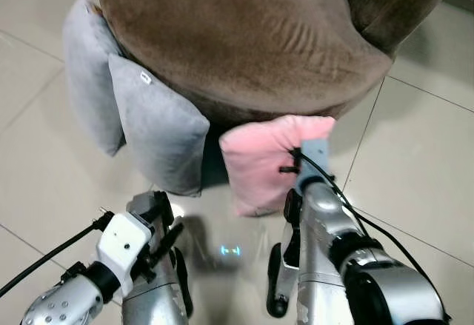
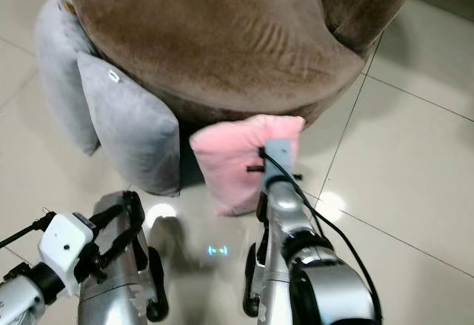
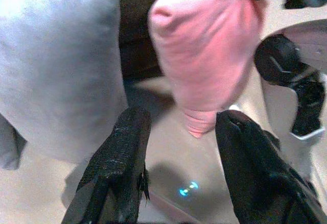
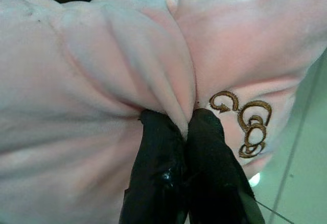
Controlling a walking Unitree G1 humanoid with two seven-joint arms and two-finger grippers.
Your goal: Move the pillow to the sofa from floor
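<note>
1. Pillow, soft pink plush [image 1: 263, 162], is pinched in the right gripper [image 4: 186, 127] jaws and hangs just above the tiled floor [image 1: 415, 155].
2. Left gripper [image 3: 179, 152] jaws gape open, empty.
3. Brown velvet sofa [image 1: 244, 36] beyond awaits it; placing remains.

Shiny silver arms, a white camera block [image 1: 122, 242] on the left wrist, pale blue one [image 1: 314, 153] on the right, black cables, textured black fingers [image 3: 118, 163].

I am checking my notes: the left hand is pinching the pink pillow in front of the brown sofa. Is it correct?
Not quite: the right hand pinches the pink pillow, as the right wrist view shows. The left hand is open and holds nothing. The brown sofa is behind it.
</note>
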